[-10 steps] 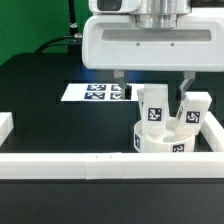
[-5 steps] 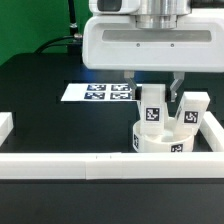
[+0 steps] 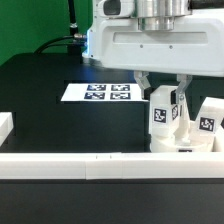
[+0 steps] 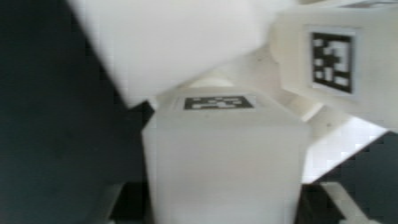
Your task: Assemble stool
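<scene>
Nearby, marker board (image 3: 100, 92) lies behind seat (image 3: 170, 138); pincer (image 3: 163, 88) straddles a leg (image 3: 163, 108).

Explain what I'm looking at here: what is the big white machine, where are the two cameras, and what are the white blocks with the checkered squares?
The big white machine is the end of a robot arm. Its gripper has two fingers that stand on either side of one upright leg of a plastic stool. The pictures do not show whether the fingers actually press on it. The leg stands on the round seat, and another leg stands toward the exterior view's right. The checkered squares are tags on the parts.

The exterior view comes from a camera off the arm. It also shows the black table, a flat marker board and white border rails. The wrist view looks down from the arm onto the leg at very close range.
</scene>
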`<action>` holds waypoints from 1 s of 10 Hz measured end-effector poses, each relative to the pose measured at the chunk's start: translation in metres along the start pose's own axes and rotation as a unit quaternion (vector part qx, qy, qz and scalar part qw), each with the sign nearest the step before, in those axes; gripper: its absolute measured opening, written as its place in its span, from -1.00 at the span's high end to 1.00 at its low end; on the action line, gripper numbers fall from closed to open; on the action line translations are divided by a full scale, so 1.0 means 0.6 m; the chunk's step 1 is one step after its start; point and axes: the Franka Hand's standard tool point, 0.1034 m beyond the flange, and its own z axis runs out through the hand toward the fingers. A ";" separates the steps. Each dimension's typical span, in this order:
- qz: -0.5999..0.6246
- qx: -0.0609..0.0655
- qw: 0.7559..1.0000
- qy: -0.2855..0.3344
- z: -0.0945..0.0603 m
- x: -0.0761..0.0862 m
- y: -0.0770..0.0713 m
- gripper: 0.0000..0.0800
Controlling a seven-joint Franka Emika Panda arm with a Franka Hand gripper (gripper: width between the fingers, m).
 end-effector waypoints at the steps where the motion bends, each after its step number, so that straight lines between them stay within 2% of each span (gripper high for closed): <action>1: 0.075 0.009 0.997 0.000 0.001 -0.003 -0.004 0.16; 2: 0.132 0.014 0.991 -0.002 0.001 -0.008 -0.010 0.16; 5: 0.231 0.018 0.973 0.001 0.000 -0.016 -0.024 0.16; 8: 0.292 0.023 0.956 -0.007 0.001 -0.019 -0.026 0.16; 9: 0.335 0.027 0.942 -0.013 0.001 -0.020 -0.026 0.16; 10: 0.395 0.042 0.918 -0.016 0.003 -0.017 -0.022 0.16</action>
